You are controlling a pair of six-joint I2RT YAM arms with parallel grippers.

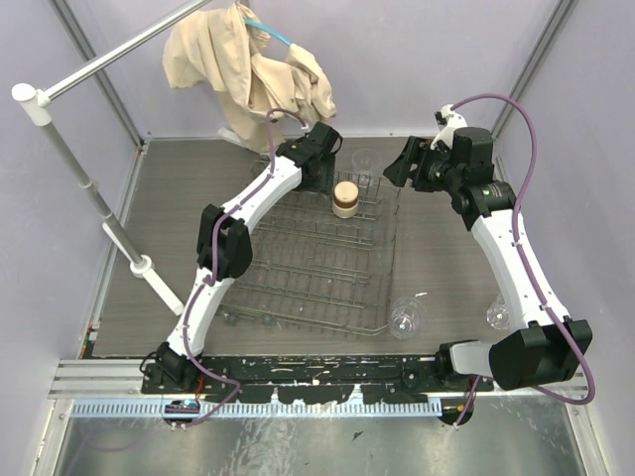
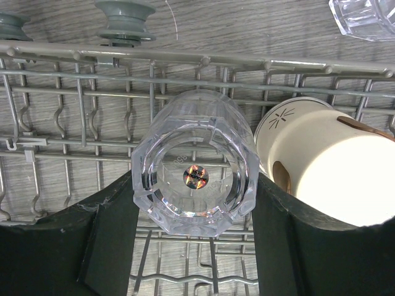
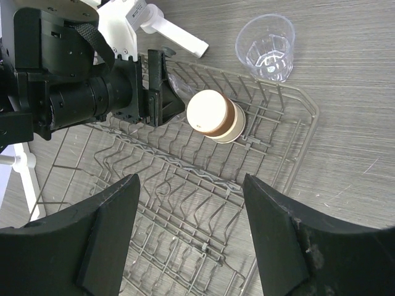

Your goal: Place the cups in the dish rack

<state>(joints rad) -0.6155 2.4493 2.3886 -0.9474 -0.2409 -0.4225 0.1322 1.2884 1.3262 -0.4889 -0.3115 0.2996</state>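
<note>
Between the fingers of the left gripper [image 2: 192, 185], pinched on both sides: a clear tumbler [image 2: 194, 179]. Points straight along the line of the fingers, long axis running away from the wrist, thick base toward the wrist and mouth toward the wires of the dish rack [image 2: 62, 123] beneath. Looks faceted, with an eight-sided foot, heavy see-through walls and a small iridescent sticker at the centre of the base. Cannot tell whether its rim rests on the wires.

Just outside one finger of those jaws, inside the rack: the tan-brown cup [image 2: 327, 166]. Stands with its closed pale end up, a brown band just below that end, cream wall under the band with a thin starburst mark.

Right gripper [image 3: 190, 182]: spread wide, nothing between the fingers, hanging above the rack's wires. Ahead of its fingertips, the tan-brown cup again. Farther ahead, past the rack's corner and out on the grey table [image 3: 345, 123], a second clear tumbler [image 3: 266, 46], upright with its mouth up.

Well behind the right jaws, back near the arm bases and outside the rack: a third clear tumbler [image 1: 405, 317] and a fourth clear tumbler [image 1: 499, 315]. Hard to say which way these two stand.
</note>
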